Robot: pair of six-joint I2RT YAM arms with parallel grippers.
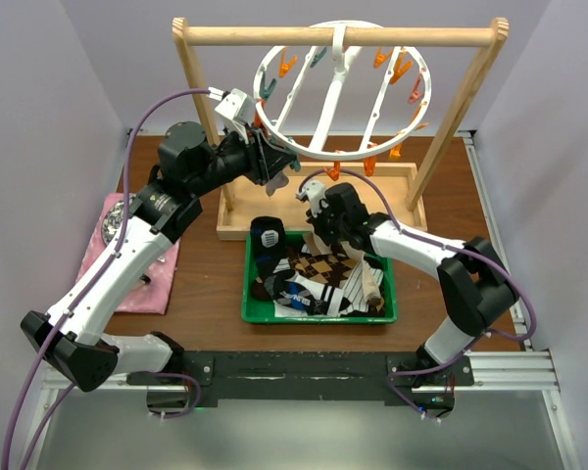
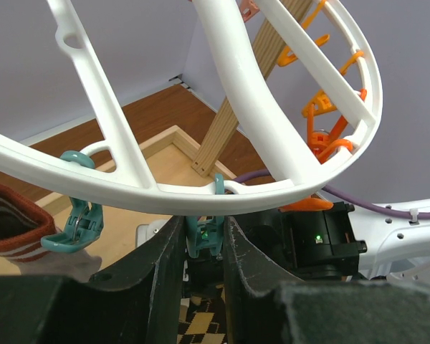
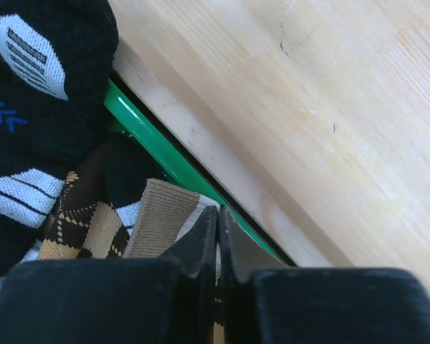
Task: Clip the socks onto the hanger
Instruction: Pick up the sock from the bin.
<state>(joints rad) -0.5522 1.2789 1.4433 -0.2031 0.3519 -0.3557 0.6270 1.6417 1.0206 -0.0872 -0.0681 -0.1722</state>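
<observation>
The white ring hanger hangs by its hook from a wooden bar, with orange and teal pegs around it. My left gripper is at the ring's near-left rim; in the left wrist view it is shut on a teal peg under the rim. My right gripper is shut on the cuff of the beige sock, held low over the green tray. The other socks lie in the tray: black-white-blue, striped, brown argyle.
The light wooden frame with its flat base stands behind the tray. A pink cloth lies at the left. A brown striped cuff shows beside another teal peg. The tray rim meets the wooden base.
</observation>
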